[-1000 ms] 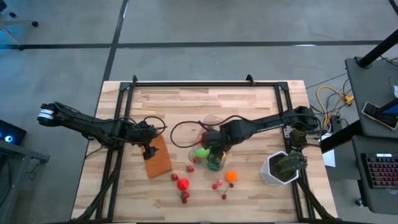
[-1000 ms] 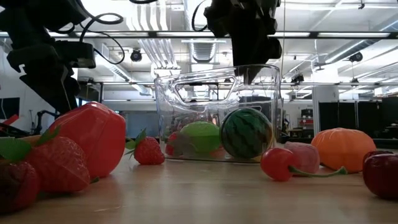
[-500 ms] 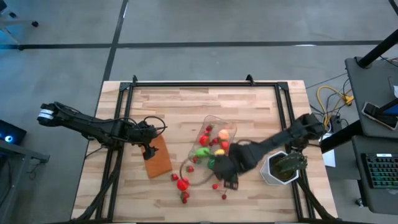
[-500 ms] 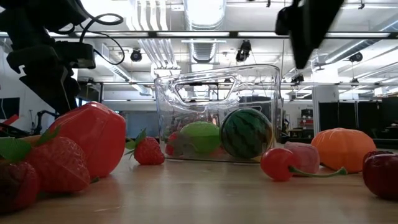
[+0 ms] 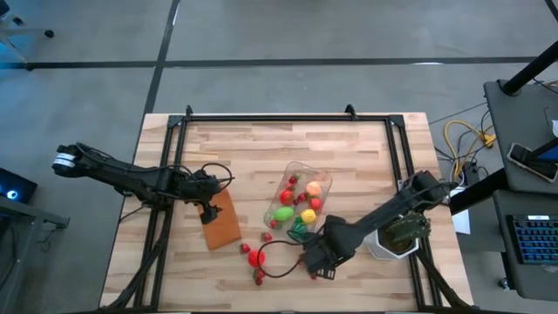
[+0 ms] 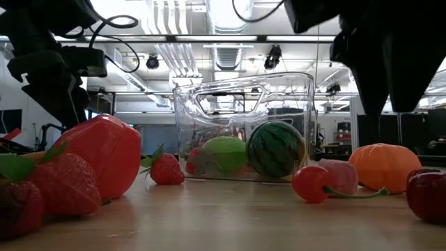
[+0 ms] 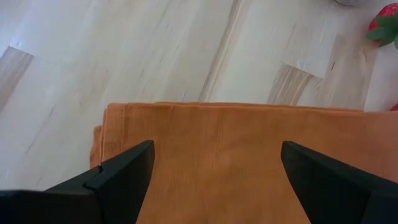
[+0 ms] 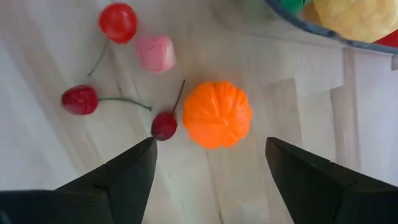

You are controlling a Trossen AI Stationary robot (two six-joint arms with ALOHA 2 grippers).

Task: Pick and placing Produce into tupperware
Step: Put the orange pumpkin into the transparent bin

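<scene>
Right tool (image 8: 208,171) spread wide, nothing between its dark fingers (image 8: 118,177), held above the pale wooden bench (image 5: 349,148) near its front edge. Directly ahead of the tool, centred on the gap: a ribbed orange toy pumpkin (image 8: 217,114), resting on the bench. Touching or just beside the pumpkin, a dark red cherry (image 8: 164,126) with a thin stem; a second dark red cherry (image 8: 79,99) with a green stem lies farther off, as does a bright red cherry, with a small pink rounded piece (image 8: 155,53) nearer. Beyond the pumpkin, on the opposite side from the cherries, stands the clear rectangular plastic container with rounded corners (image 5: 299,197), upright, holding a lime-green fruit (image 5: 283,213), a striped dark green melon (image 6: 277,149), and yellow, orange and red pieces. More loose produce lies to the container's front left: a large faceted red fruit (image 5: 255,257) with small strawberries (image 5: 259,277) near it. A white angular pot with a green plant (image 5: 397,235) stands just beside the right arm. Left tool (image 7: 214,174) also spread apart, empty, hovering over a flat brown-orange cloth rectangle (image 5: 221,220), well apart from the container.
</scene>
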